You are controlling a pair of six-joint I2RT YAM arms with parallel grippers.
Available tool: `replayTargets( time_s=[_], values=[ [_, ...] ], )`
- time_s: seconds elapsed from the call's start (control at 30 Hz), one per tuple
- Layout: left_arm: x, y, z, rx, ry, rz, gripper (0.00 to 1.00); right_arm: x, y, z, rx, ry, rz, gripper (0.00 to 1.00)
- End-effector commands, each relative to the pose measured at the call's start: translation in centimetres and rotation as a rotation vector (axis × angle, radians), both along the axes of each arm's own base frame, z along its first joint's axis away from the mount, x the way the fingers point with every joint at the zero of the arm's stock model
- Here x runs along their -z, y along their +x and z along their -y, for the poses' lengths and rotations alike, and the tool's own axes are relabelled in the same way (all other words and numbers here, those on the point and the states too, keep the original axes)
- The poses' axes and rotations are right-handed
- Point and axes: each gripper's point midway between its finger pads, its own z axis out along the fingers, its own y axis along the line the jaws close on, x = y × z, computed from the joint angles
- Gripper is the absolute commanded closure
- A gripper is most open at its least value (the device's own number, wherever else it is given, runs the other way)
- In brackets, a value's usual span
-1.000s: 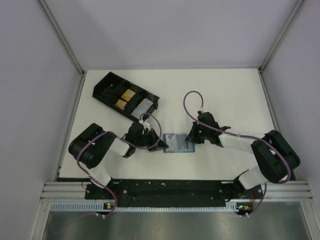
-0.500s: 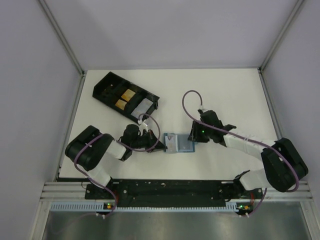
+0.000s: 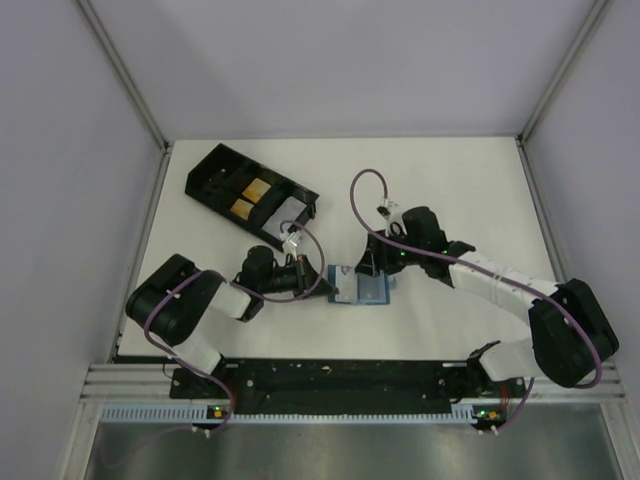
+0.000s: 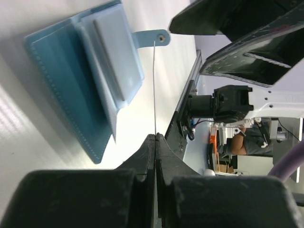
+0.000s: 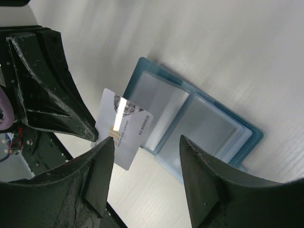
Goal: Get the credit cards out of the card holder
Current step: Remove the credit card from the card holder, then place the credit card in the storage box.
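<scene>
now the card holder (image 3: 362,288) lay open and flat, long axis left to right. the left gripper (image 4: 156,138), just left of it, was pinched tight on a white card (image 5: 124,129) at its left edge; the right gripper (image 5: 147,142) hung partly open directly above.

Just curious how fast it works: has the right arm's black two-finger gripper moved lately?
Yes: the right gripper shifted left, toward the black compartmented tray.

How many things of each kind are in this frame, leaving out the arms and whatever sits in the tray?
card holder: 1
card out of it, pinched in the left hand: 1
black tray: 1
Total: 3
</scene>
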Motion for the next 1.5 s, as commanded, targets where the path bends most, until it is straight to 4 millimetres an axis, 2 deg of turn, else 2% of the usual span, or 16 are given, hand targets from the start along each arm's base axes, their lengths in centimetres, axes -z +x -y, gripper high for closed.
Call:
replayTargets(
  time_s=[0.0,0.13,0.27,0.37,0.47,0.8,0.93,1.0,1.03,1.17,1.3,1.47],
  values=[
    [-4.1,-0.2,0.4,0.061,-0.113,0.161,1.0,-3.1,0.9,-2.5,-0.135,0.102,0.086,0.43],
    [-5.3,-0.6,0.5,0.093,-0.142,0.208,1.0,-3.2,0.3,-2.9,-0.191,0.121,0.084,0.47],
    [-6.2,-1.0,0.6,0.124,-0.166,0.247,1.0,-4.0,-0.6,-3.4,-0.257,0.158,0.09,0.58],
    [-6.5,-1.2,0.7,0.147,-0.174,0.257,1.0,-4.5,-1.4,-3.6,-0.291,0.187,0.081,0.73],
    [-6.8,-1.4,0.8,0.163,-0.181,0.271,1.0,-5.5,-1.4,-3.8,-0.3,0.224,0.118,1.0],
    [-7.4,-0.7,0.7,0.149,-0.144,0.305,1.0,-7.3,-2.4,-4.0,-0.315,0.315,0.136,1.0],
    [-7.3,-0.1,0.4,0.117,-0.095,0.32,0.82,-7.5,-2.7,-3.8,-0.298,0.336,0.145,1.0],
    [-7.2,0.2,0.1,0.091,-0.07,0.326,0.67,-7.8,-2.6,-3.8,-0.285,0.349,0.153,1.0],
    [-7.4,0.3,0.1,0.077,-0.064,0.333,0.52,-8.0,-2.7,-3.8,-0.281,0.36,0.155,1.0],
    [-7.6,1.2,-0.6,-0.018,-0.031,0.321,0.22,-9.3,-2.3,-3.7,-0.213,0.41,0.171,1.0],
    [-8.9,2.2,-1.8,-0.167,-0.043,0.312,0.09,-11.2,-1.5,-3.4,-0.102,0.492,0.197,1.0],
    [-10.3,2.7,-3.2,-0.331,-0.076,0.284,0.04,-13.0,-0.7,-2.6,0.066,0.607,0.217,1.0]
  ],
)
